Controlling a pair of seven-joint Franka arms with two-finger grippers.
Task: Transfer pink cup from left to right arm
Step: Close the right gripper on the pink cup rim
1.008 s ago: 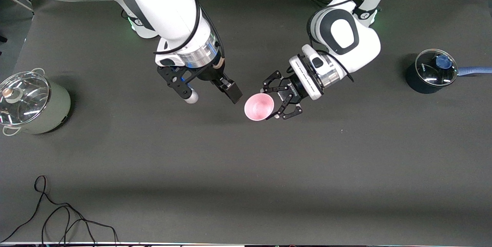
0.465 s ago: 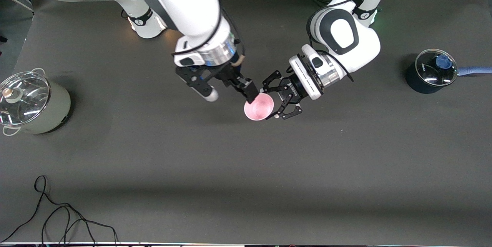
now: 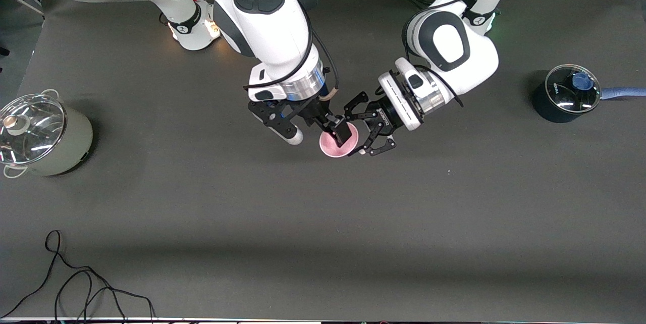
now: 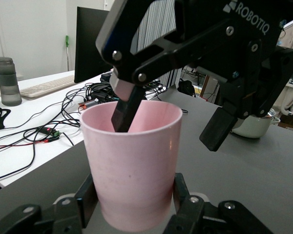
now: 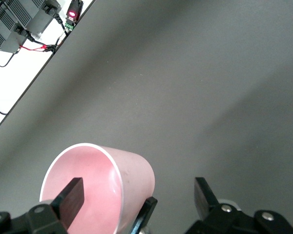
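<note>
The pink cup (image 3: 329,146) is held above the middle of the table, mouth upward. My left gripper (image 3: 353,136) is shut on its lower body; its two black fingers press the cup's sides in the left wrist view (image 4: 133,195). My right gripper (image 3: 334,129) is open and straddles the cup's wall. One bar finger (image 4: 123,113) is inside the cup and the other (image 4: 216,130) is outside, apart from it. In the right wrist view the cup (image 5: 132,175) lies between the right gripper's (image 5: 136,192) fingers, with a left finger (image 5: 145,212) beside it.
A pale green pot with a glass lid (image 3: 45,135) stands toward the right arm's end of the table. A dark pot with a glass lid and blue handle (image 3: 565,94) stands toward the left arm's end. A black cable (image 3: 75,283) lies near the front edge.
My right arm has swung toward the left arm's end and come down to the cup; one of its fingers now sits inside the cup. The left gripper and cup have stayed still.
</note>
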